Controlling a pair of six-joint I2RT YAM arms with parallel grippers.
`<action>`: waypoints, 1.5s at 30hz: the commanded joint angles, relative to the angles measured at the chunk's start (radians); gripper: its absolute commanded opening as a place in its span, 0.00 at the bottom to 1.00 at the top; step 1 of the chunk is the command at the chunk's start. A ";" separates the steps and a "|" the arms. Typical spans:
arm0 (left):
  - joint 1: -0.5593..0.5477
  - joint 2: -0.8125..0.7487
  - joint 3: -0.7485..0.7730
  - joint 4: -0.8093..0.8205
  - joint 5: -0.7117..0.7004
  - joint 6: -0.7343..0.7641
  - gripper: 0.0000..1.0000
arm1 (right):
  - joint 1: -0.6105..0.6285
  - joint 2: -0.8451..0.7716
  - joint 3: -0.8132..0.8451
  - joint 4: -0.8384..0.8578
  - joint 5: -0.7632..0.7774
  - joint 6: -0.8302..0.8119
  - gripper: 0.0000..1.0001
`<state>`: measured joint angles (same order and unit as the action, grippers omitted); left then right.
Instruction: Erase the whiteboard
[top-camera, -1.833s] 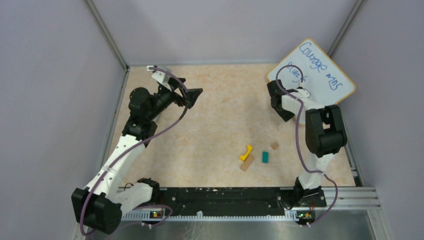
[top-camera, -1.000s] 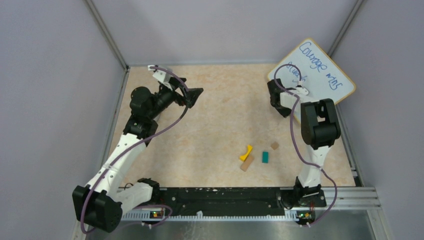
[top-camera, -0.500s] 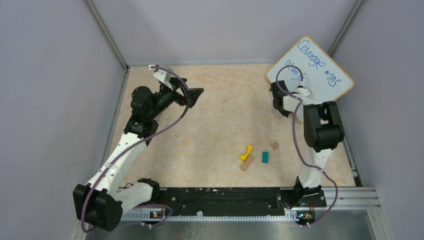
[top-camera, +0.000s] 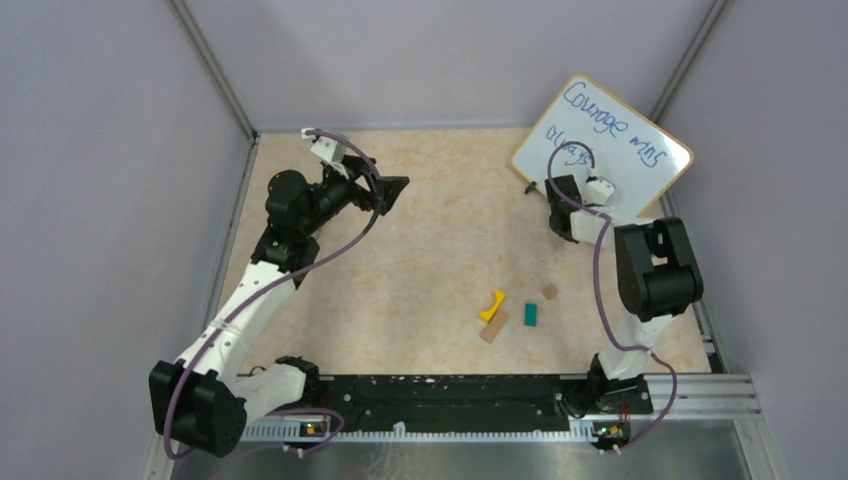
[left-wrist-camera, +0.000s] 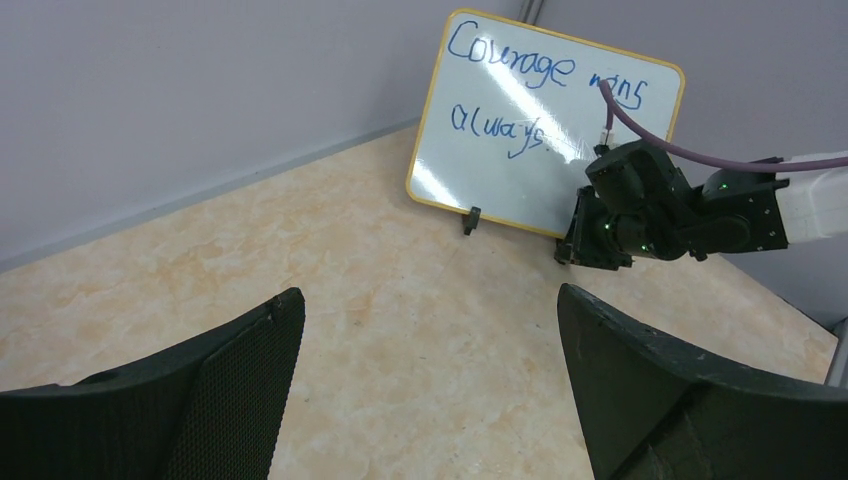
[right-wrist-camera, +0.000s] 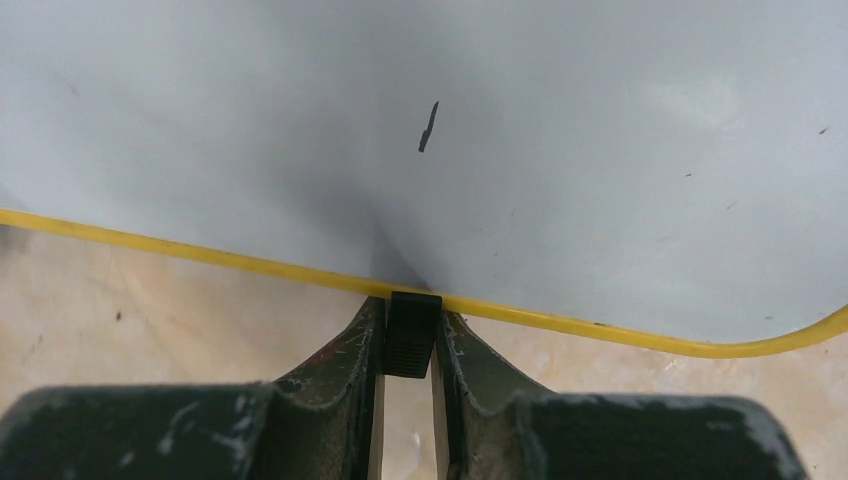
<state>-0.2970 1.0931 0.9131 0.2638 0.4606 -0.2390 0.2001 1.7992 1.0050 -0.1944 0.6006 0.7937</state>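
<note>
Right wrist view: right gripper (right-wrist-camera: 410, 318) is clenched on the small black clip foot (right-wrist-camera: 413, 350) at the bottom edge of the large white rounded-corner whiteboard w/ thin yellow frame (right-wrist-camera: 520, 120). Top view: board stands propped at far right of the beige marbled table (top-camera: 430, 250), blue handwriting unwiped. Left gripper (left-wrist-camera: 428, 300) is spread wide & empty, well apart at far left, aimed twd the board.

Likely step: positioning/steadying the board by its foot. To do it well: pinch square on the clip, move slow & low so the board doesn't tip, angle its face twd left arm. Neither claw has a wiper yet.
</note>
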 joint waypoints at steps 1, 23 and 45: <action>0.004 0.006 0.027 0.044 0.011 -0.010 0.99 | 0.064 -0.070 -0.076 0.050 -0.158 -0.164 0.00; 0.005 0.046 0.038 0.025 0.007 0.000 0.99 | 0.156 -0.169 -0.252 0.296 -0.591 -0.516 0.00; 0.064 0.115 0.092 -0.167 -0.392 0.013 0.99 | 0.237 -0.556 -0.324 0.085 -0.495 -0.415 0.69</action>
<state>-0.2577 1.1770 0.9337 0.1688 0.2535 -0.2153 0.4026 1.3640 0.7029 -0.0513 0.0933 0.3199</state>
